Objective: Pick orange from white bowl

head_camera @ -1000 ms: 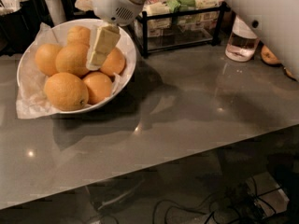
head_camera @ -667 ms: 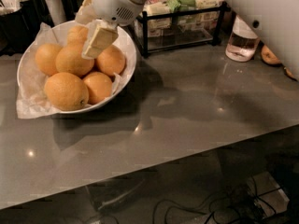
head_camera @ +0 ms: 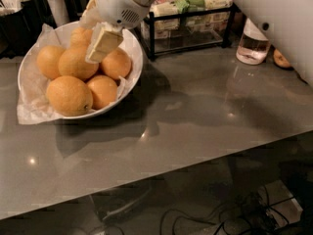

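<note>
Stage: approach; in my judgement the grasp is not yet made, since no fruit is lifted clear of the pile.
Done: the claw is over the white bowl, low among the fruit at the back right of the heap.
Left: close on the orange, lift it free of its neighbours, and carry it out past the rim.
Claw state: partly open; one pale, flat face of it shows, tilted down to the left.
Claw position: hanging from the white arm that enters from the top of the view, inside the bowl's rim, above the gap between two fruits.
The orange: the orange sits in the middle of the heap, resting on the others, inside the bowl; I take it as the likely target because the claw's tip points at it.
Orange versus claw: just left of and below the claw's lower tip, touching it or very close to it; contact cannot be confirmed.
Other fruit: a neighbour orange lies just right of the claw, and a large front orange sits nearest the camera, well clear of the claw.
Bowl: on the grey table, near its left end, lined with crumpled paper that spills over the rim.
</note>
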You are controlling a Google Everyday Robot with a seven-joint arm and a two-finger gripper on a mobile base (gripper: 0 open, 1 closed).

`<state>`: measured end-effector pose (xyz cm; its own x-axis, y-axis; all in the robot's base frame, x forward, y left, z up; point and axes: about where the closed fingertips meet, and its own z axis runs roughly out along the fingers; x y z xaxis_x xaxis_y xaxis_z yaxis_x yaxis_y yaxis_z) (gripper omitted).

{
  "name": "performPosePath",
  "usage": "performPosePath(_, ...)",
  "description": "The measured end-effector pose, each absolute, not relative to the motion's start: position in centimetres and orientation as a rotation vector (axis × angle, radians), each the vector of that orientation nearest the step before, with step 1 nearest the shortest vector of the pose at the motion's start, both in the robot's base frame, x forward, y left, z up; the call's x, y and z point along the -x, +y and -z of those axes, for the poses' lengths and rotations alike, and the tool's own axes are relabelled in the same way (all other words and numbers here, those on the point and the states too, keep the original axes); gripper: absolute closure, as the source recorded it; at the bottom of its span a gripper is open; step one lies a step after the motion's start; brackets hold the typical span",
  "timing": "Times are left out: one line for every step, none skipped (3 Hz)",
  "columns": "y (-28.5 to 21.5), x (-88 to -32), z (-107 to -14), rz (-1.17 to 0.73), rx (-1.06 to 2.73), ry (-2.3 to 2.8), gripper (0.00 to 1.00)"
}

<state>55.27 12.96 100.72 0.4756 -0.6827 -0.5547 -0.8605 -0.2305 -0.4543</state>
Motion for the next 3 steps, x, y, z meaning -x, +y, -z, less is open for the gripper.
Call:
performPosePath(13.4,-55.4,-99.7,-0.348,2.005,1.279,0.31)
performPosePath(13.9,-55.9,-98.6,-0.382,2.037,1.281,0.32)
performPosePath(14.6,-56.6,-97.7,-0.412,2.075,1.273,0.33)
